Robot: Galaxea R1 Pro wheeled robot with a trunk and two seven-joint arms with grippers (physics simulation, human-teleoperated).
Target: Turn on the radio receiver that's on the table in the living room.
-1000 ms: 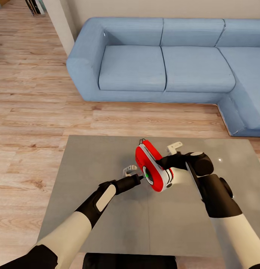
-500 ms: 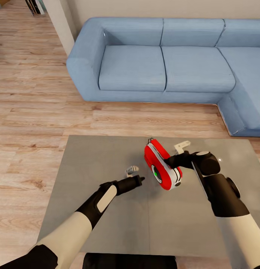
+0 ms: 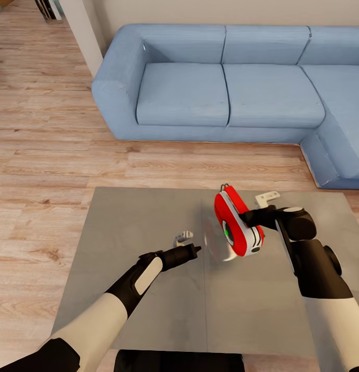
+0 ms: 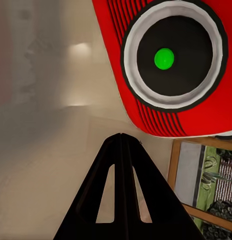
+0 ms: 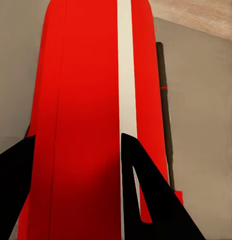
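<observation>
The red radio receiver [image 3: 235, 227] is held on edge just above the grey table [image 3: 143, 289], its wire handle uppermost. My right gripper [image 3: 250, 219] is shut on it across its thickness; in the right wrist view the fingers [image 5: 146, 200] straddle the radio's [image 5: 85, 100] red body and white band, with the right gripper [image 5: 75, 137] clamped round it. The round dial [image 4: 173, 55] faces my left gripper and shows a green light at its centre. My left gripper [image 3: 196, 249] is shut and empty, pointing at the radio from a short gap; in the left wrist view the left gripper [image 4: 121, 137] sits below the dial.
A light blue sectional sofa [image 3: 225, 88] stands beyond the table across a strip of wood plank floor [image 3: 55, 155]. The table's far edge [image 3: 158, 189] lies just behind the radio. A white pillar [image 3: 83, 31] stands at the back left.
My right gripper has carried the radio to the right, away from the left fingertips, which were at its dial a second ago. The left arm has barely moved.
</observation>
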